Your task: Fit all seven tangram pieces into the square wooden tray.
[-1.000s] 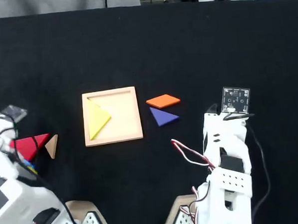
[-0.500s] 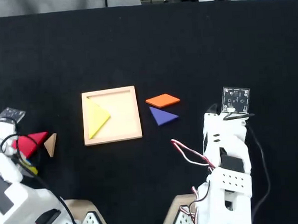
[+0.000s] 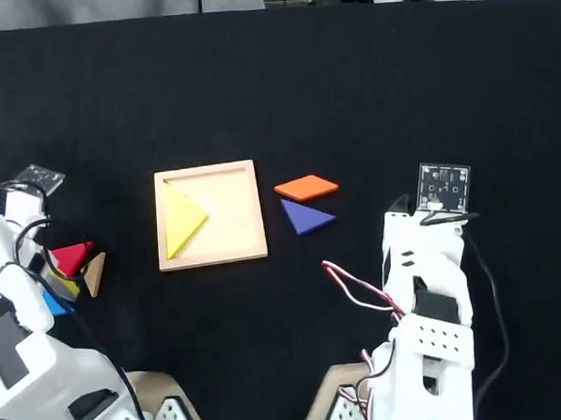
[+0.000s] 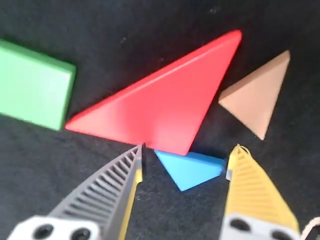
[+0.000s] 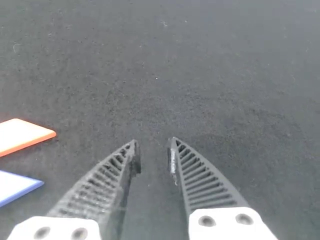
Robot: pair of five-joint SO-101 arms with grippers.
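Observation:
The square wooden tray [image 3: 240, 250] lies mid-table with a yellow triangle [image 3: 180, 220] in its left half. Right of it rest an orange parallelogram [image 3: 307, 187] and a dark blue triangle [image 3: 306, 216]. At the left edge sit a red triangle [image 3: 71, 258], a tan triangle [image 3: 96, 273] and a light blue triangle [image 3: 56, 303]. My left gripper [image 4: 186, 154] is open just above that cluster, its fingers either side of the light blue triangle [image 4: 189, 169], by the red triangle [image 4: 160, 102], tan triangle [image 4: 256, 95] and a green piece [image 4: 32, 85]. My right gripper [image 5: 152, 155] hovers slightly open over bare cloth, holding nothing.
Black cloth [image 3: 283, 87] covers the whole table. The right arm's body [image 3: 428, 287] stands at the lower right, the left arm's body [image 3: 25, 355] at the lower left. The orange parallelogram [image 5: 22, 135] and dark blue triangle [image 5: 15, 186] lie off to one side of the right gripper.
The left arm has swung further over the left cluster, covering more of the red triangle and uncovering the light blue one. The right arm and the tray pieces have stayed still.

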